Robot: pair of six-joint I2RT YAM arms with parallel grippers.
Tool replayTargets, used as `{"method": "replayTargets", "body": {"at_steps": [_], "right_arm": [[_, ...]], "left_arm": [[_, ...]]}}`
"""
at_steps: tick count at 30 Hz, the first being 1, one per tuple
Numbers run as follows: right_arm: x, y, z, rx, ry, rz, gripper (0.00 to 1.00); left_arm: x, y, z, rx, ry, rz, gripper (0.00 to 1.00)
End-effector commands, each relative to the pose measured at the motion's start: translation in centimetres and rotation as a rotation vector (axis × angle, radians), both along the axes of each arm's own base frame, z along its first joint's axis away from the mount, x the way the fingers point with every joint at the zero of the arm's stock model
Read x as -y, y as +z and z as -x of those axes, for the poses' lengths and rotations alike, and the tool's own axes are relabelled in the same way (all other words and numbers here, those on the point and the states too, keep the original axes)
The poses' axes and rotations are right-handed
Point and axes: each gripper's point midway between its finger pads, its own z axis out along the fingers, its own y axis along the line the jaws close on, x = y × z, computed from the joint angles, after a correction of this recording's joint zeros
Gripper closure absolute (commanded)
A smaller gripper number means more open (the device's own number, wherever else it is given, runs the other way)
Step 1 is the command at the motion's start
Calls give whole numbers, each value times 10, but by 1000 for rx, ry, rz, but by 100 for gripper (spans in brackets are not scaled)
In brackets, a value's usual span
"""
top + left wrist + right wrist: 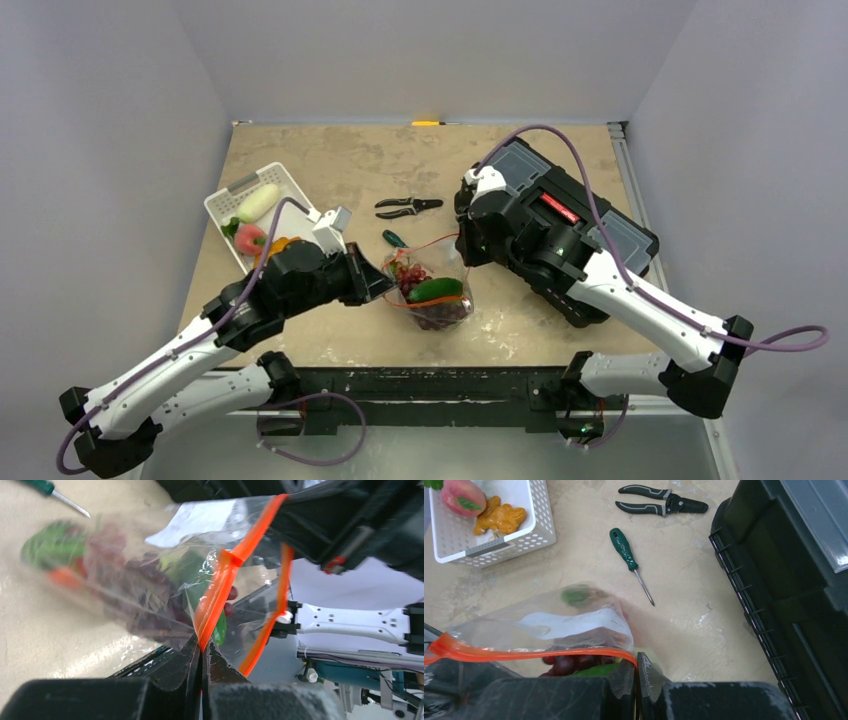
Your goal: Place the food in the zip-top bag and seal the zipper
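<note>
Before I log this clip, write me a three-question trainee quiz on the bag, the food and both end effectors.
1. True or false: the left end effector and the right end effector are each shut on the zipper of the zip-top bag.
2. Which hand tool lies nearest the bag? A. green-handled screwdriver; B. pliers; C. scissors.
3. Fill in: the peach lies in the white slotted ____.
Key: 1 true; 2 A; 3 basket.
</note>
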Motion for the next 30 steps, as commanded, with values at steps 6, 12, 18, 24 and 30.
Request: {"method": "replayTargets", "body": {"at_steps": [6, 12, 18, 24, 30], "right_arm": [[0, 64, -1, 130, 29, -138, 100], [-15, 38, 2, 87, 81, -144, 100], [-27, 21, 1, 50, 106, -141, 100], [-18, 35, 1, 87, 88, -150, 100], [1, 42, 5, 106, 31, -154, 100]], "left_arm": [[11, 21, -7, 25, 4, 81, 100], [8, 13, -13, 19, 65, 124, 100], [2, 24, -20, 76, 63, 24, 100], [-6, 18, -21, 105, 35, -85, 82], [-36, 20, -22, 144, -30, -336, 28]]}}
